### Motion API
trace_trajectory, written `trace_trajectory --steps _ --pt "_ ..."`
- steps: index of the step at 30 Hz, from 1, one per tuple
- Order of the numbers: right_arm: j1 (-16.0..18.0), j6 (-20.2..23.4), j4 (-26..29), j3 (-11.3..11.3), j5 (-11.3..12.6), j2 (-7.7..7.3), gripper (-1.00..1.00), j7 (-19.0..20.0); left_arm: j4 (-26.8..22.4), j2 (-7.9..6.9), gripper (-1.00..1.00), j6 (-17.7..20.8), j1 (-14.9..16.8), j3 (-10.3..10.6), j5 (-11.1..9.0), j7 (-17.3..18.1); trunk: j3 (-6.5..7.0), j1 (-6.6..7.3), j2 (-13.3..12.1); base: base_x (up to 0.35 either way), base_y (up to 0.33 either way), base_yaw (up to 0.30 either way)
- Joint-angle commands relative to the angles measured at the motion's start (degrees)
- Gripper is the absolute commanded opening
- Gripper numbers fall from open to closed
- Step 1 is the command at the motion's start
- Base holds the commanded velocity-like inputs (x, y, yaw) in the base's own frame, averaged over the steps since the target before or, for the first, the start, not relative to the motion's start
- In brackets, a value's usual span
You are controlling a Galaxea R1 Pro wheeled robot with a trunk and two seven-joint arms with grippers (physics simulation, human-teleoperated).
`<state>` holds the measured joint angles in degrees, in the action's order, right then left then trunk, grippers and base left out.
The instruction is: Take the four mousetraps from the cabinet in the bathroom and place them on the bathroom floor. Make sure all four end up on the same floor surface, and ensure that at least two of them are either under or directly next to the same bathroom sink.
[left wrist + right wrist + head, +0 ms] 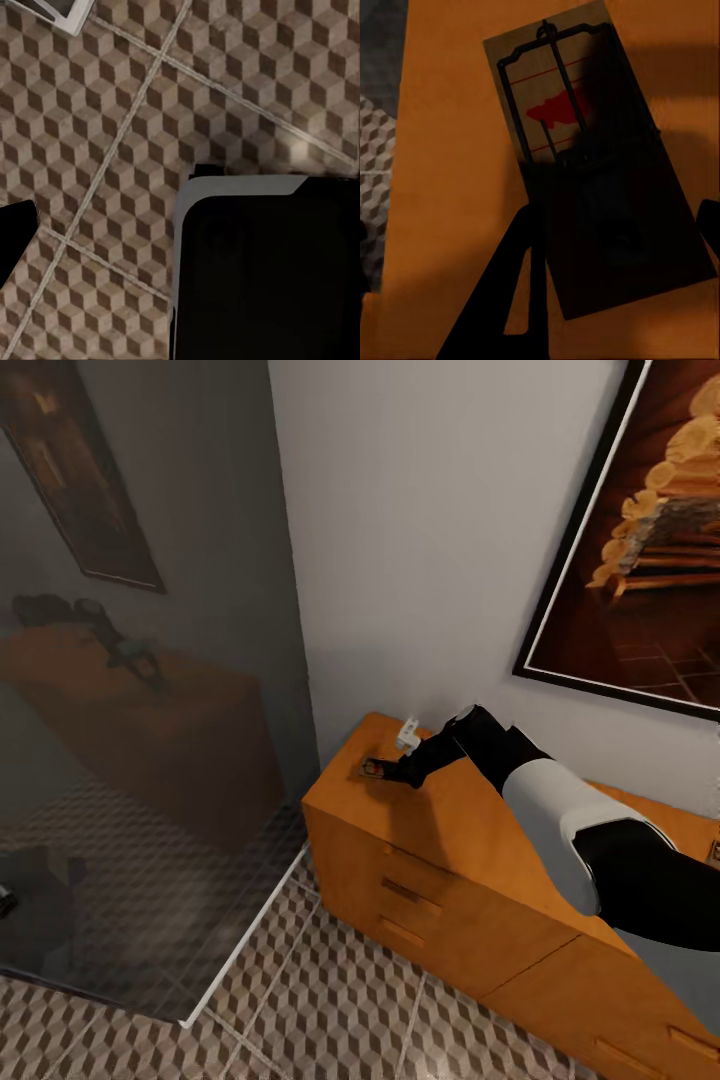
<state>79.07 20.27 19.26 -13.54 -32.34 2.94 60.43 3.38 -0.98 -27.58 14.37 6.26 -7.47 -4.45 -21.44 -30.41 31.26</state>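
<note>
Mousetrap on cabinet top

Mousetrap half under hand's shadow

One tan mousetrap with dark spring bars and red mark is seen lying flat on the orange-brown cabinet top near its corner.

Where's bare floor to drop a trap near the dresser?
Free: the cube-patterned tile floor between the orange-brown wooden dresser front and the glass shower wall's white edge. The dresser top between the drawer-side edge and the arm is also bare. Crowded: the dresser's far corner, where the right tool reaches the tan wooden mousetrap beside a small white object.
</note>
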Motion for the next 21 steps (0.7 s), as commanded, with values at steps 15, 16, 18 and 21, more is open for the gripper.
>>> trace_trajectory --steps 15,16,18,21 --pt "0.03 0.48 -0.64 0.00 -0.18 0.02 -1.00 0.04 0.22 0.02 1.00 -0.37 0.05 0.51 -0.53 -0.03 -0.08 0.01 0.08 -0.282 0.177 0.000" --pt "0.03 0.48 -0.73 0.00 -0.18 0.03 -1.00 0.01 0.22 0.02 1.00 -0.37 0.05 0.51 -0.53 -0.03 -0.08 0.01 0.08 -0.279 0.183 0.000" --pt "0.03 0.48 -0.83 0.00 -0.18 -0.01 -1.00 -0.02 0.22 0.02 1.00 -0.37 0.05 0.51 -0.53 -0.03 -0.08 0.01 0.08 -0.279 0.183 0.000" --pt "0.03 0.48 -0.87 0.00 -0.18 0.01 -1.00 0.02 0.22 0.02 1.00 -0.37 0.07 0.51 -0.53 -0.02 -0.08 0.01 0.08 -0.279 0.183 0.000"
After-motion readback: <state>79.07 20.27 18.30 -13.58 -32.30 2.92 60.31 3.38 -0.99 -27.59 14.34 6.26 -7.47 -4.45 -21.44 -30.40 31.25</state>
